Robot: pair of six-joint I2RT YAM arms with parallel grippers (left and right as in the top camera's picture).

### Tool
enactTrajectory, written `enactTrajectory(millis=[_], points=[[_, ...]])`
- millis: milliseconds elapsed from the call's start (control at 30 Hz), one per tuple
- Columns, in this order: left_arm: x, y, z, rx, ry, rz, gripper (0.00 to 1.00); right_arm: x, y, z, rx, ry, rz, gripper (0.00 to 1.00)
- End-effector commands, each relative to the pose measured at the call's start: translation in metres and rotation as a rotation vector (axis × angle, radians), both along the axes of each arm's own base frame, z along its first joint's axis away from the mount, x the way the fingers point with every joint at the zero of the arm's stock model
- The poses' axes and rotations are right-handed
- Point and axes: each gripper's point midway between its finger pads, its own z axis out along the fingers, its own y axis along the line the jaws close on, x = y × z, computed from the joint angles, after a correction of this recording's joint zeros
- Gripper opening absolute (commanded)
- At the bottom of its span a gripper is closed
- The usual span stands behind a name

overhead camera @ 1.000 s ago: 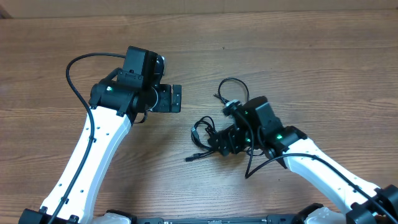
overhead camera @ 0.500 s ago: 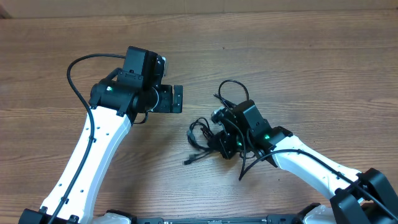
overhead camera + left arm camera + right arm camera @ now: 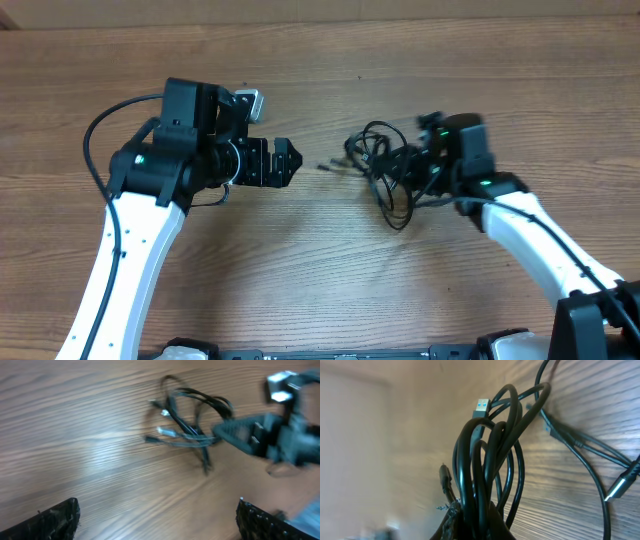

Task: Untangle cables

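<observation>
From the near edge of the bench (image 3: 300, 300), both arms reach inward. Right of centre, toward the far edge, our right end effector (image 3: 418, 170) is clamped on the cables (image 3: 190, 436), a bunched clump of loops with plugs poking out leftward. We judge the untangling barely begun, since no cord lies separate. Our left end effector (image 3: 288, 163) hangs spread wide and empty, left of the clump. Nothing else stands in the way.

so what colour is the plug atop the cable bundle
Silvery-blue plug; right wrist view shows it best.

Brown wood-grain table (image 3: 320, 280), tangled black cables (image 3: 388, 165) partly resting on it
</observation>
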Motion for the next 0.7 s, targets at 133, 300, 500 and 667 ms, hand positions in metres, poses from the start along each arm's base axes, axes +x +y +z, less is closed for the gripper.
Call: enactTrajectory(millis=[133, 300, 500, 667], points=[[-0.023, -0.03, 0.04, -0.201, -0.066, -0.157, 0.99, 0.017, -0.01, 0.103, 0.504, 0.031, 0.008, 0.04], [-0.021, -0.047, 0.066, -0.317, -0.147, -0.243, 1.0, 0.028, -0.01, 0.16, 0.703, 0.022, -0.03, 0.04], [-0.013, -0.059, 0.07, -0.22, -0.314, -0.338, 1.0, 0.026, 0.001, 0.181, 0.818, 0.101, -0.045, 0.04], [-0.003, -0.074, 0.064, -0.071, -0.406, -0.322, 0.99, 0.019, 0.014, 0.182, 0.851, 0.18, -0.033, 0.04]])
